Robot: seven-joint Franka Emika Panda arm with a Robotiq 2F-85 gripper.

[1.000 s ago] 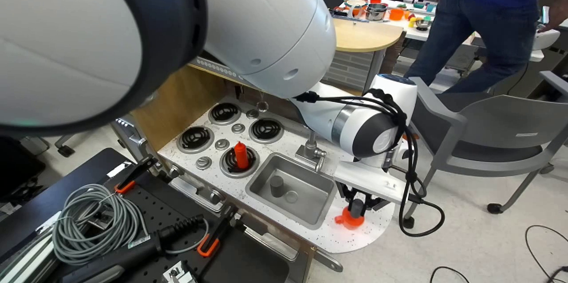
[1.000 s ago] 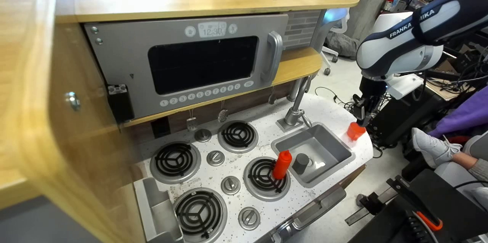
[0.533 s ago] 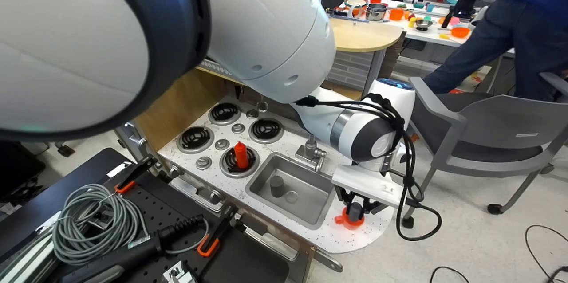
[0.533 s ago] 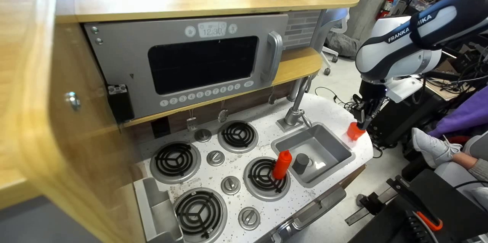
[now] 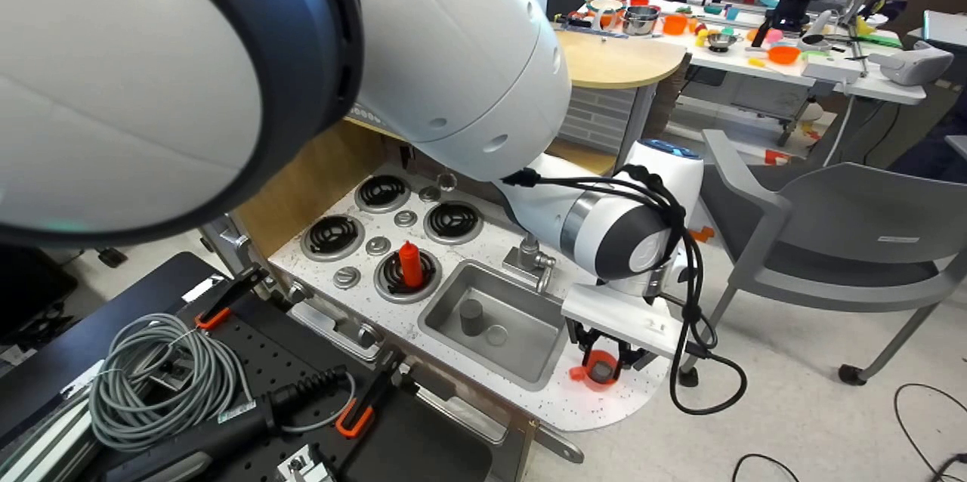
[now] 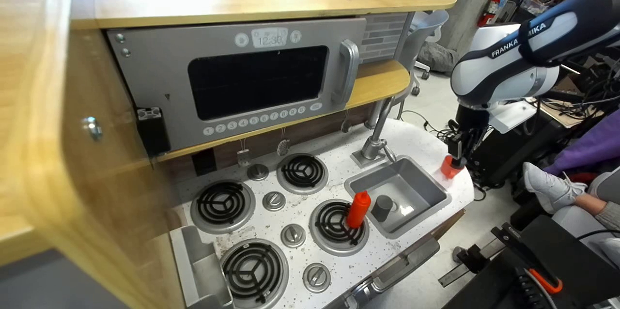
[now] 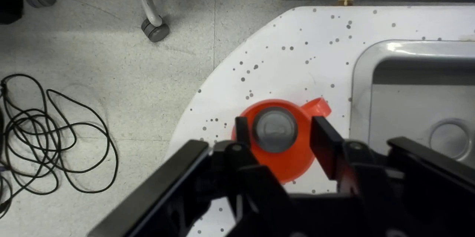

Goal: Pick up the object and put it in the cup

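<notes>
Wrist view: tool [image 7: 279, 129] points down, jaws well apart, empty; grey cylinder [image 7: 274, 130] apparently inside cup [image 7: 294, 163].

In an exterior view, your arm [image 6: 508, 67] carries FRANKA and, past the black strap [image 6: 524, 41] that breaks the lettering, MIKA. On the microwave [image 6: 261, 79] you read 12:30 on the display [image 6: 269, 38] and, along the lower edge, 1 through 9, then 0, on round buttons [image 6: 264, 118]; the oval button [image 6: 316, 106] ending that row is too small to make out. In an exterior view, the pale label [image 5: 898, 239] on the chair [image 5: 869, 214] and the sticker [image 5: 236, 412] on the black tool [image 5: 227, 433] are likewise too small for you to read.
</notes>
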